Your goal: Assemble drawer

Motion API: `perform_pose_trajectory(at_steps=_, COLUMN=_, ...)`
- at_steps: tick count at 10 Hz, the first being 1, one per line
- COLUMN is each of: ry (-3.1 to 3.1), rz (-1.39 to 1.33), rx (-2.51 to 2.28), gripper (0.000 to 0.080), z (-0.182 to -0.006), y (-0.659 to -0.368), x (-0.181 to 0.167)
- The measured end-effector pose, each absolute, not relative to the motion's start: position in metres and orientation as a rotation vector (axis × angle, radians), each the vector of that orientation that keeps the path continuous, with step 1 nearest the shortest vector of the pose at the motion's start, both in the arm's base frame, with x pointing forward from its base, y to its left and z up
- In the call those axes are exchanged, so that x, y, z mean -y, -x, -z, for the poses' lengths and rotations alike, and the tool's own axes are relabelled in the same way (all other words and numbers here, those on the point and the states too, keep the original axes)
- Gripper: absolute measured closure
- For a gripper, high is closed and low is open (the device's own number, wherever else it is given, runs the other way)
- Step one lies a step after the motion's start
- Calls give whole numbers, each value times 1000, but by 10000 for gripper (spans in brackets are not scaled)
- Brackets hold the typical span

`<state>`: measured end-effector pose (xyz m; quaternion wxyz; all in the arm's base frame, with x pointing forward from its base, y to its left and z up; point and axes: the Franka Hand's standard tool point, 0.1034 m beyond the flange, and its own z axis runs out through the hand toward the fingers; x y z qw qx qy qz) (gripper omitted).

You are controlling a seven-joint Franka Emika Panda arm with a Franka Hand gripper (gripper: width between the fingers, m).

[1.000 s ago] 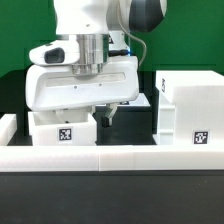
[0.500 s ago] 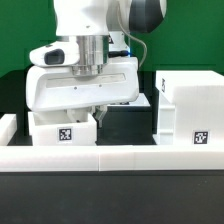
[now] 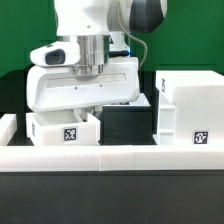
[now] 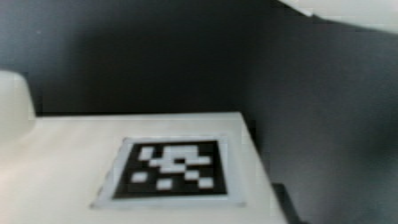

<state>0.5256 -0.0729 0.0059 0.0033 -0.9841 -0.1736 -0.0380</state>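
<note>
We hold our arm (image 3: 90,20) upright toward the exterior view's left, wrist (image 3: 92,52) pointing straight down; our tool (image 3: 98,108) hangs low.

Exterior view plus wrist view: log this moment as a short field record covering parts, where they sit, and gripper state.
tray: small white tray, at the exterior view's left, tagged face toward the camera
housing: tall white housing, at the exterior view's right, apart from the tray
gripper: gripper down at the tray's upper edge; closed on the tray's wall
low wall: white low wall across the front
wrist view: one tag on a flat white face, dark surface beyond
</note>
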Motion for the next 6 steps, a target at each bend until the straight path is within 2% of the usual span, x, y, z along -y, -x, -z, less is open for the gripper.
perform_pose_trajectory(at_steps=4, ry=3082, rz=114, rx=552, gripper=758, z=-6, y=-525, x=72)
perform_pose_trajectory(at_steps=6, ry=3061, rz=86, rx=615, gripper=758, z=-12, y=-524, x=63)
